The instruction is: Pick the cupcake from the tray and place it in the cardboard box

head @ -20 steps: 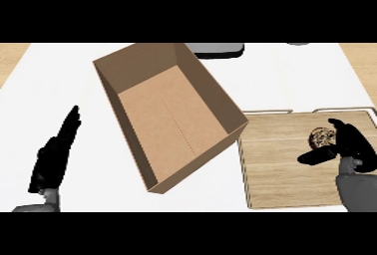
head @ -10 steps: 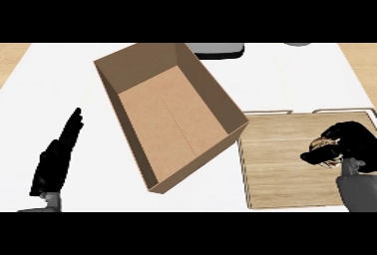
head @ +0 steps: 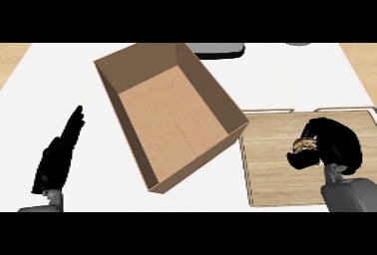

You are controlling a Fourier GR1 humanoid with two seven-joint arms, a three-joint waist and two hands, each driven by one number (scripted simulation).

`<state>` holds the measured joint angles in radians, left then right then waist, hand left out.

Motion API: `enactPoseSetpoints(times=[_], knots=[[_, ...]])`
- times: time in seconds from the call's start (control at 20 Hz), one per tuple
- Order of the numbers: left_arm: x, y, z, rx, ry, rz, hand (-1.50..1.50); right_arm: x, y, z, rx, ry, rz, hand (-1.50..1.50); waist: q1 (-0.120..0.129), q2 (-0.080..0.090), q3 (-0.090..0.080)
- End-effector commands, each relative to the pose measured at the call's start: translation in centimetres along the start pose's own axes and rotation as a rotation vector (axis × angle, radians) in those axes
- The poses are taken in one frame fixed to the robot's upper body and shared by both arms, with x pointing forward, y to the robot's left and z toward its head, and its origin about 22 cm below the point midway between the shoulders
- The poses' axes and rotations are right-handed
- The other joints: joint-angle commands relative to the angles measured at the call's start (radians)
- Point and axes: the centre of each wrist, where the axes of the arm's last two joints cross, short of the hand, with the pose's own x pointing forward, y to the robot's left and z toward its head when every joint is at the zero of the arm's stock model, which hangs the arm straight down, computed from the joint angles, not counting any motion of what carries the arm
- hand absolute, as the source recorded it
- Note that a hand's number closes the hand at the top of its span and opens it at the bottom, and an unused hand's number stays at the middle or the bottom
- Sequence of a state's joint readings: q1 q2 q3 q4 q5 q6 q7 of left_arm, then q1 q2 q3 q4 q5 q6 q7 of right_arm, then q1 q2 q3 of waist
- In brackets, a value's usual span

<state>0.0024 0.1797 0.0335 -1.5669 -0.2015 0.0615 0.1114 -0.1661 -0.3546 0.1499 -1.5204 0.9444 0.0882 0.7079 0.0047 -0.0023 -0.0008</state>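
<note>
Left hand (head: 57,160) sits at the lower left of the frame, over the white counter (head: 294,79). Fingers straight and together, pointing toward the top of the frame, holding nothing. It is resting, well apart from everything else.

Cardboard box (head: 171,117) takes the centre of the frame, long axis running diagonally from upper centre-left down to lower centre-right. Top open, brown floor fully visible, nothing inside. Its right wall's lower corner comes just beside the upper left corner of the tray; can't tell if they touch.

Wooden tray (head: 276,174) fills the lower right of the frame, lying flat on the counter, with handle cutouts along its top edge. The left and lower parts of its surface are bare wood.

Right hand (head: 335,147) is over the right part of the tray, grey forearm coming in from the lower right corner. Fingers and thumb are curled round the cupcake (head: 303,145), so it's a closed grasp on it. Only a small tan patch of the cupcake shows between the black fingers; the rest is hidden. Cupcake is over the tray's right half, well apart from the box. Can't tell whether it still rests on the wood or is lifted.

Upper centre: a dark grey object (head: 217,50) behind the box, cut by the top edge.
</note>
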Motion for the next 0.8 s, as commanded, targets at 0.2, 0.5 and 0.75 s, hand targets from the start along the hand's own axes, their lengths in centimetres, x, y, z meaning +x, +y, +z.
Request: enactPoseSetpoints(times=[0.2, 0.5, 0.75], knots=[[-0.6, 1.0, 2.0, 0.005, 0.002, 0.005, 0.00, 3.2, -1.5, 6.9, -0.097, -0.300, 0.082, 1.50, -0.005, -0.003, 0.000], [-0.7, 0.8, 0.9, -0.003, 0.009, -0.006, 0.00, 3.7, -5.3, 10.0, -0.143, -0.483, -0.192, 1.50, -0.013, -0.003, 0.001], [-1.6, 0.8, 0.5, 0.009, -0.002, 0.003, 0.00, 5.1, -8.5, 11.4, -0.175, -0.690, -0.390, 1.50, -0.009, 0.001, 0.001]])
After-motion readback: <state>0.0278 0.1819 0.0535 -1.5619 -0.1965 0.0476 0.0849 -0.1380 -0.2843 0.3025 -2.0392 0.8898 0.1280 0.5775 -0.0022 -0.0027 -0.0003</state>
